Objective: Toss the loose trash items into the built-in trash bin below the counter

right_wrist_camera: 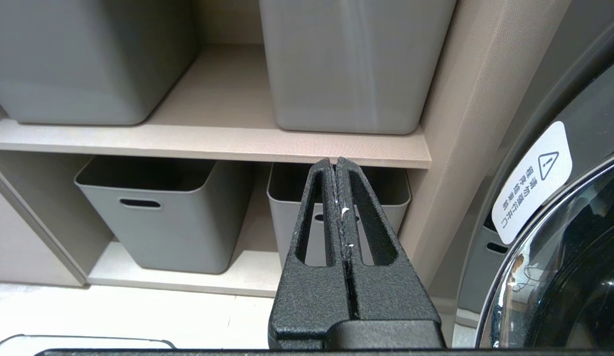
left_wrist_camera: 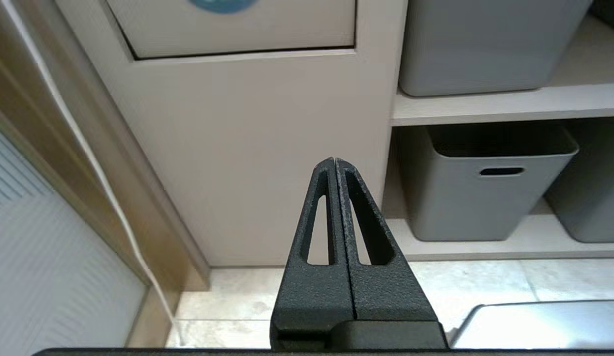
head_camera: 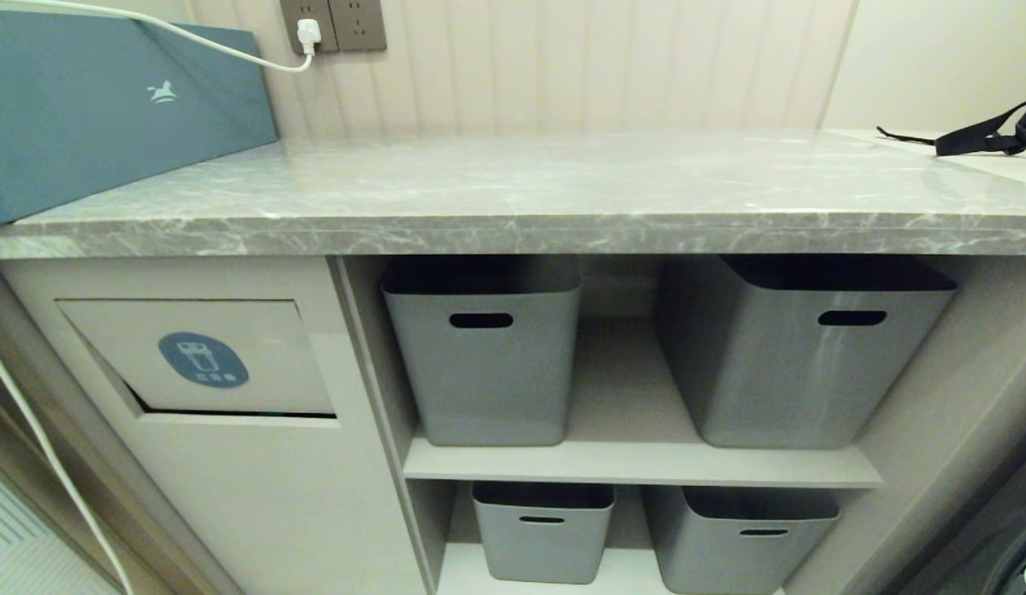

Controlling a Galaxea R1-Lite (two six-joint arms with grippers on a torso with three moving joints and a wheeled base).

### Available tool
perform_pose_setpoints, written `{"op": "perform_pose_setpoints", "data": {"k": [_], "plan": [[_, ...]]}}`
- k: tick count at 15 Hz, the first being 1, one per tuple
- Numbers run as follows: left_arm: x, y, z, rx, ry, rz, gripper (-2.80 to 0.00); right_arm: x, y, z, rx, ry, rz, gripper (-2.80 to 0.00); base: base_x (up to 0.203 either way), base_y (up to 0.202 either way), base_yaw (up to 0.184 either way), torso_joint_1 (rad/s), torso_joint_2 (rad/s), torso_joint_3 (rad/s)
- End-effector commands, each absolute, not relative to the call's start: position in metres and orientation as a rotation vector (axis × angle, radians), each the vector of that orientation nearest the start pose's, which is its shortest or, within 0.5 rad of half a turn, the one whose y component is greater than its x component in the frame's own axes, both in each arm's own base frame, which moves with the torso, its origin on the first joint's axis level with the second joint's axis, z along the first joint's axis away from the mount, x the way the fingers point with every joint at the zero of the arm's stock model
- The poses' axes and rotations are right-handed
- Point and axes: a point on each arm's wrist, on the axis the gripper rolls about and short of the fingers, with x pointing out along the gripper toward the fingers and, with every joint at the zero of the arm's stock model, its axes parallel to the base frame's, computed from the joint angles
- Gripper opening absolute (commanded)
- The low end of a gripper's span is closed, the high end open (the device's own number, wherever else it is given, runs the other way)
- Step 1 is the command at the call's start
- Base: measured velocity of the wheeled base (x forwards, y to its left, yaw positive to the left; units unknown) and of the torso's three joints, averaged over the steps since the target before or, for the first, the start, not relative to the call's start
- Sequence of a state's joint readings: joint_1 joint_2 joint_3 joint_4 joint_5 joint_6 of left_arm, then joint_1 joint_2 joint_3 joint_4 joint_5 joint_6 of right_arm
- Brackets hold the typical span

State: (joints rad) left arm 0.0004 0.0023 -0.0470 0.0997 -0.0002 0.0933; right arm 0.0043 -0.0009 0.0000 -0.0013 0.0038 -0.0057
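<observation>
While counter holds box and strap, both pincers closed, empty: left pincer, right pincer.

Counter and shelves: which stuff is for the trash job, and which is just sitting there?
For the job:
- counter
- built-in trash bin with tilting flap
- no loose trash in view

Just lying about:
- blue box
- black strap
- grey tubs
- white plug

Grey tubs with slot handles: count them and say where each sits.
4. Upper shelf: left tub and larger right tub. Lower shelf: left tub and right tub. Others may be hidden outside the views.
</observation>
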Motion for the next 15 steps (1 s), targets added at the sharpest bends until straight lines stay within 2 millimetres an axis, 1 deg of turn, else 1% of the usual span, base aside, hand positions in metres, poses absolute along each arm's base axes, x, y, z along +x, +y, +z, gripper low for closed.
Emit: {"op": "perform_pose_setpoints", "data": {"k": [1,5,15], "plan": [[-0.0269,-0.0010,0.0759,0.103,0.065,-0.059,-2.80,-0.0229,0.0000,0.0756,-0.006,-0.003,0.009,-2.80,0.000,0.000,0.000,0.000,0.00,0.000],[-0.0268,-0.0007,0.0764,0.067,0.061,-0.039,-2.80,-0.0229,0.0000,0.0756,-0.006,-0.003,0.009,-2.80,0.000,0.000,0.000,0.000,0.00,0.000],[-0.0265,-0.0005,0.0761,0.061,0.059,-0.032,-2.80,-0.0229,0.0000,0.0756,-0.006,-0.003,0.009,-2.80,0.000,0.000,0.000,0.000,0.00,0.000]]}}
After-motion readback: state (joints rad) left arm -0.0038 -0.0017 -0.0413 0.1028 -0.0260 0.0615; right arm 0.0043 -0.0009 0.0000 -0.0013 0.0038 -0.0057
